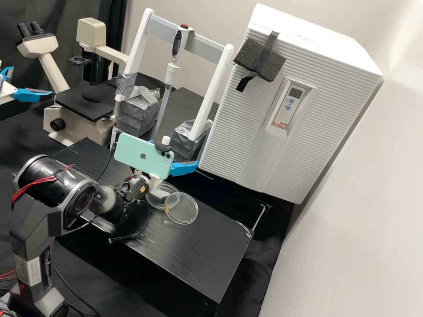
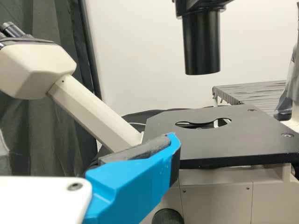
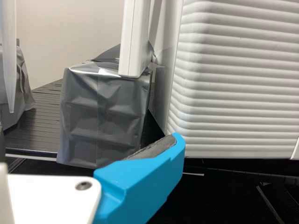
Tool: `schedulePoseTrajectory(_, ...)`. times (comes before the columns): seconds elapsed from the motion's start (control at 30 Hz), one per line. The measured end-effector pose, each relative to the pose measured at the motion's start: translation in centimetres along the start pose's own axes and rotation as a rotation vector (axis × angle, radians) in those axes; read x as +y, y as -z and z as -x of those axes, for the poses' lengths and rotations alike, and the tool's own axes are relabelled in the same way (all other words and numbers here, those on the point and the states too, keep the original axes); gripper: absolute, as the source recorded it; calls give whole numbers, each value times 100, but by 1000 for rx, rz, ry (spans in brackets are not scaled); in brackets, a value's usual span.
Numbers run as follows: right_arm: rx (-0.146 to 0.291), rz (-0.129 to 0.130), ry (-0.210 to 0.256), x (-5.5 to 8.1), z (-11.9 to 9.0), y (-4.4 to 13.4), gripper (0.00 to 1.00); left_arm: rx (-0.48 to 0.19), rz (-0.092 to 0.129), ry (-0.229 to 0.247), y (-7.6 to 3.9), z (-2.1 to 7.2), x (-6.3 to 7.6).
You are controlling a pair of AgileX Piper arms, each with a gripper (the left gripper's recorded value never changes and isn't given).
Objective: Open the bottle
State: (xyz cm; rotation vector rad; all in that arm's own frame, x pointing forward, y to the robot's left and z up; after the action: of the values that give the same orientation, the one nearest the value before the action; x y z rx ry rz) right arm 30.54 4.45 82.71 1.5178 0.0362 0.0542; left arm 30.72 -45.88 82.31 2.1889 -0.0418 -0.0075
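A small white knob, part of the phone's clamp, peeks over a mint-green phone mounted by the near arm's wrist. My right gripper is at that spot and stands open. One blue finger juts toward the white machine, and a bit of the other shows behind the phone. I cannot tell if the bottle lies between them. The right wrist view shows one blue finger and no bottle. My left gripper hangs open at the far left by the microscope, its finger near the stage.
Two clear petri dishes lie on the raised black platform under the right gripper. A white stand with a pipette rests on foil-wrapped blocks. A big ribbed white machine stands close on the right.
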Motion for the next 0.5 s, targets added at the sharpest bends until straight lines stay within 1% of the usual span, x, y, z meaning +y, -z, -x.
schedulePoseTrajectory(0.17, 0, 0, 0, 0, 0, 0, 100, 0, 0, 0, 0, 0, 0)
schedulePoseTrajectory(0.23, 0, 0, 0, 0, 0, 0, 100, -5, 0, 1, -15, 0, -3)
schedulePoseTrajectory(0.27, 0, 0, 0, 0, 0, 0, 100, -15, 0, 2, -44, 0, -7)
schedulePoseTrajectory(0.3, 0, 0, 0, 0, 0, 0, 100, -32, 0, 4, -95, 3, -10)
schedulePoseTrajectory(0.37, 0, 0, 0, 0, 0, 0, 100, -65, 7, 4, -184, 11, -10)
schedulePoseTrajectory(0.4, 0, 0, 0, 0, 0, 0, 100, -104, 10, 2, -286, 24, -5)
schedulePoseTrajectory(0.47, 0, 0, 0, 0, 0, 0, 100, -166, 2, -1, -439, 27, 7)
schedulePoseTrajectory(0.5, 0, 0, 0, 0, 0, 0, 100, -191, 2, -5, -511, 31, 16)
